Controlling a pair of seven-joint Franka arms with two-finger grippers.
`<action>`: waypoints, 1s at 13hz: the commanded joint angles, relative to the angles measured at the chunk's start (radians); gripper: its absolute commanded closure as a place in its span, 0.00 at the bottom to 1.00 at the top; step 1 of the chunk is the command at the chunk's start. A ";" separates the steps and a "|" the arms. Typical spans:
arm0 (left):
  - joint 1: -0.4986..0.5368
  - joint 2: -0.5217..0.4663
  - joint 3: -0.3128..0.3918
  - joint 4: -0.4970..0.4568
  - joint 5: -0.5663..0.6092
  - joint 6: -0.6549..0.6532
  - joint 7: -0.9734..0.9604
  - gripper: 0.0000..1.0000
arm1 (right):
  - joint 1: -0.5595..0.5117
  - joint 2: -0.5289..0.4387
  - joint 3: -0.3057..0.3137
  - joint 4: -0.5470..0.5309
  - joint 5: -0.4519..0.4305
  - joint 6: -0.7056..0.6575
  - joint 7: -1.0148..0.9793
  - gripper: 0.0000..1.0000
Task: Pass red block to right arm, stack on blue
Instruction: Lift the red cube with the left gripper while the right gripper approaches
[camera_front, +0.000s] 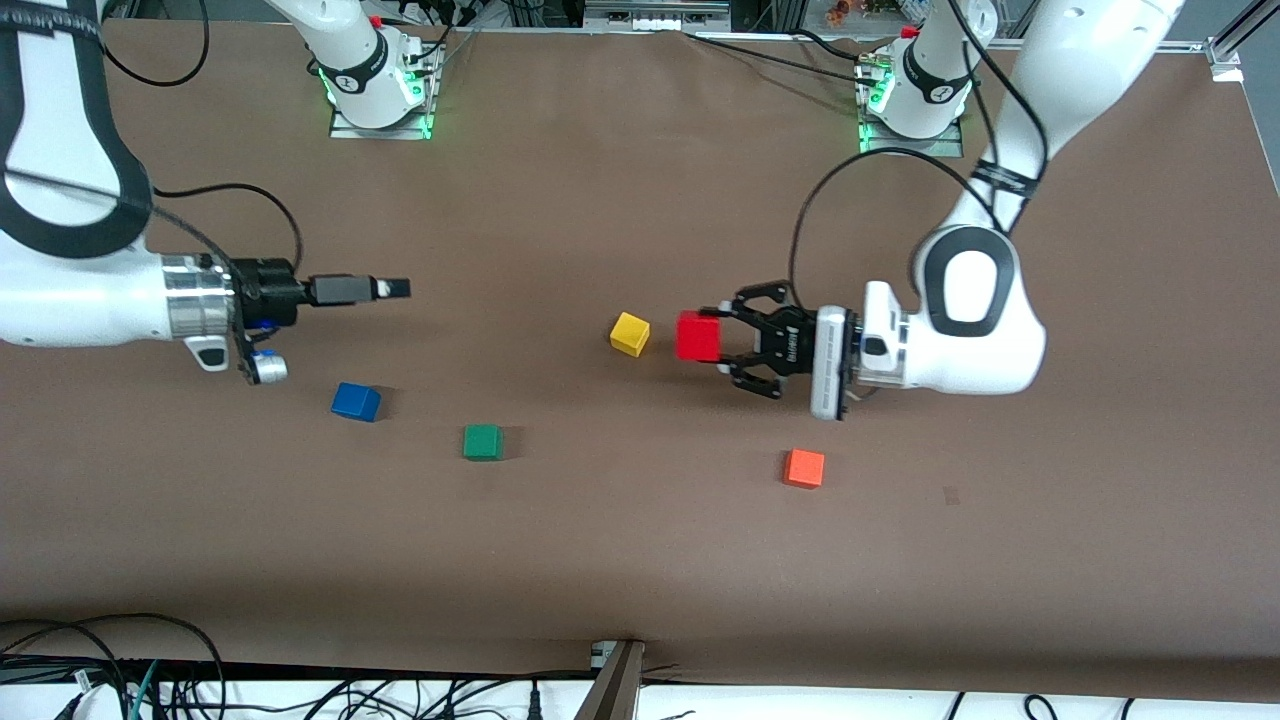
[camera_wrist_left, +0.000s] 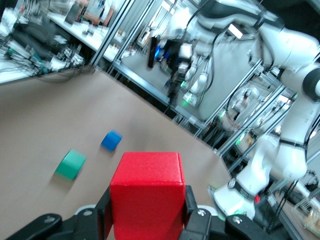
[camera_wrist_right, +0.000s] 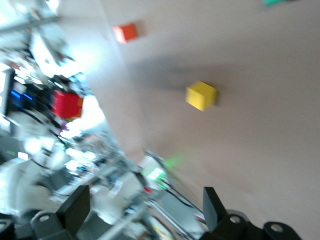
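My left gripper (camera_front: 720, 337) is shut on the red block (camera_front: 698, 336) and holds it sideways above the table, next to the yellow cube. In the left wrist view the red block (camera_wrist_left: 146, 195) fills the space between the black claw fingers of that gripper (camera_wrist_left: 146, 212). My right gripper (camera_front: 395, 289) points toward the left gripper from the right arm's end of the table, open and empty (camera_wrist_right: 145, 207). The blue cube (camera_front: 356, 401) lies on the table below it, nearer to the front camera, and shows in the left wrist view (camera_wrist_left: 111, 140). The right wrist view shows the red block (camera_wrist_right: 66, 104) far off.
A yellow cube (camera_front: 630, 333) lies mid-table. A green cube (camera_front: 483, 442) lies beside the blue one, toward the left arm's end. An orange cube (camera_front: 804, 468) lies nearer to the front camera than the left gripper. The brown table (camera_front: 640, 560) stretches toward the front edge.
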 joint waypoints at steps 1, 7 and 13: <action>-0.054 0.028 0.002 0.003 -0.190 0.010 0.120 1.00 | 0.057 -0.033 -0.002 -0.090 0.190 0.112 0.006 0.00; -0.183 0.060 0.002 0.065 -0.390 0.112 0.164 1.00 | 0.071 -0.033 0.142 -0.146 0.544 0.356 0.012 0.00; -0.237 0.077 0.002 0.067 -0.515 0.137 0.238 1.00 | 0.109 -0.031 0.156 -0.166 0.549 0.375 0.172 0.00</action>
